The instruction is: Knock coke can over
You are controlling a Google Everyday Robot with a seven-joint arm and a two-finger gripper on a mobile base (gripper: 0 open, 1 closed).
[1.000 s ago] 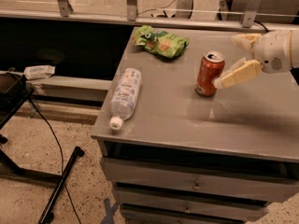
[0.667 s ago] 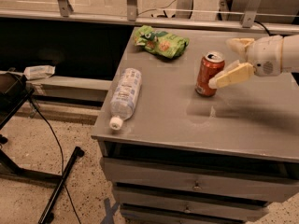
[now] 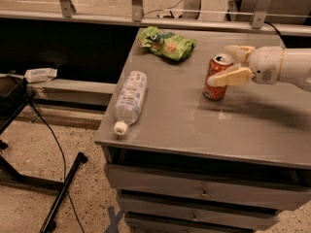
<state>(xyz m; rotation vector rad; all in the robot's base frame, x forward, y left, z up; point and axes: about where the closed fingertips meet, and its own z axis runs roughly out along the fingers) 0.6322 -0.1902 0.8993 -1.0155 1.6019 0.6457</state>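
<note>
The coke can [image 3: 214, 85], red-orange with a silver top, stands upright on the grey table [image 3: 194, 125] right of centre. My gripper [image 3: 220, 65] reaches in from the right at can height. It is open, with the near cream finger [image 3: 232, 76] lying across the can's front right side and the far finger [image 3: 239, 52] behind the can's top. The white arm [image 3: 286, 66] runs off the right edge.
A clear plastic water bottle [image 3: 130, 100] with a white cap lies on its side near the table's left edge. A green snack bag [image 3: 167, 43] lies at the back. Drawers sit below the tabletop. A black stand [image 3: 29, 130] and cable are on the floor at left.
My gripper has moved left toward the can, so the near finger now overlaps the can's side. The can still stands upright in the same spot.
</note>
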